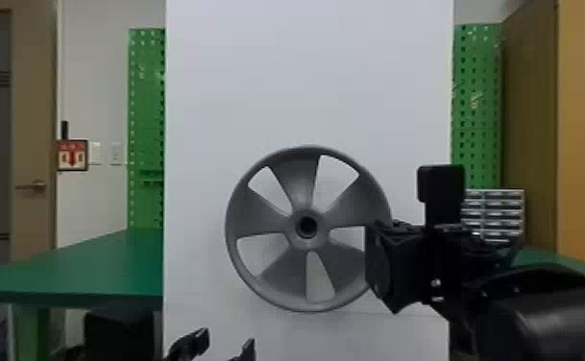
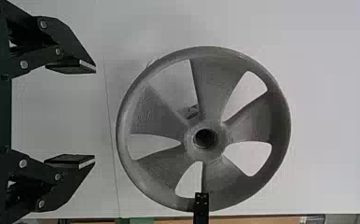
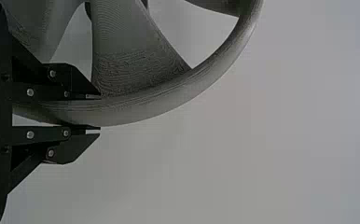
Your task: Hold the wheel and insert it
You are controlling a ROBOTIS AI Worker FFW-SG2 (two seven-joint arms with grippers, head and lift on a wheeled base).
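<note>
While the left gripper (image 2: 94, 114) is held low, fingers spread wide around nothing, the rim of the grey wheel (image 1: 276, 269) is pinched by the right gripper (image 3: 100, 112), closed down to the rim's thickness. Upright, the wheel is held before the white panel (image 1: 305, 72), where a small fitting (image 2: 192, 112) is glimpsed. Holding seems done, inserting under way; next, the hub must be lined up and pressed straight on.
</note>
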